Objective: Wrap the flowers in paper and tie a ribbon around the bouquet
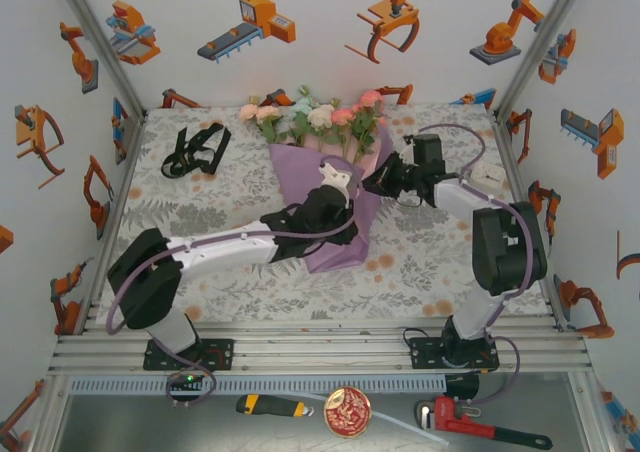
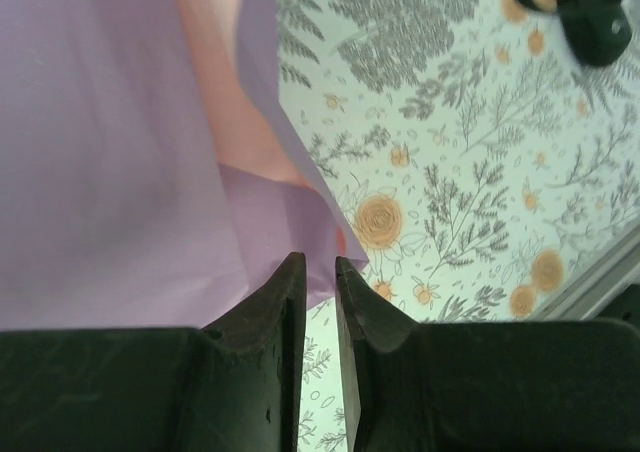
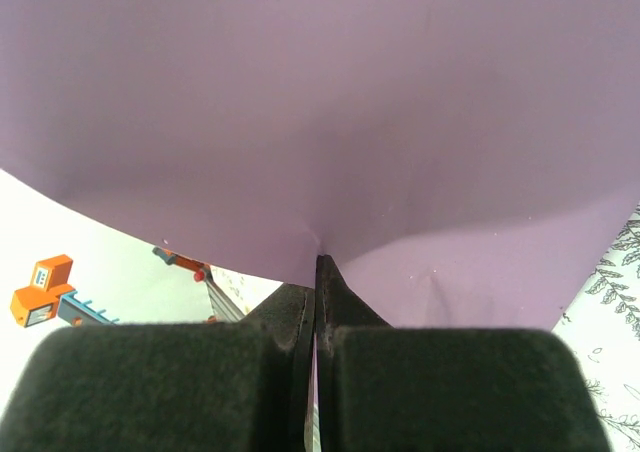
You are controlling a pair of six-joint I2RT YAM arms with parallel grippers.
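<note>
The bouquet lies in the middle of the table. Its flowers [image 1: 310,117], pink, cream and pale blue, stick out at the far end of the purple paper [image 1: 300,172]. My left gripper [image 1: 340,179] hovers over the wrap's middle. Its jaws [image 2: 320,262] stand a little apart, open, with a folded corner of the paper [image 2: 110,152] just past the tips and the pale pink inner face showing. My right gripper [image 1: 372,182] is at the wrap's right edge, shut [image 3: 318,262] on the paper [image 3: 320,102], which it holds raised. The black ribbon [image 1: 195,150] lies bunched at the far left.
A grey floral tablecloth [image 1: 430,262] covers the table between printed walls and aluminium rails [image 1: 320,347]. On the near shelf below the arm bases lie a utility knife [image 1: 270,404], a round tin [image 1: 347,412] and a red pipe wrench [image 1: 480,427].
</note>
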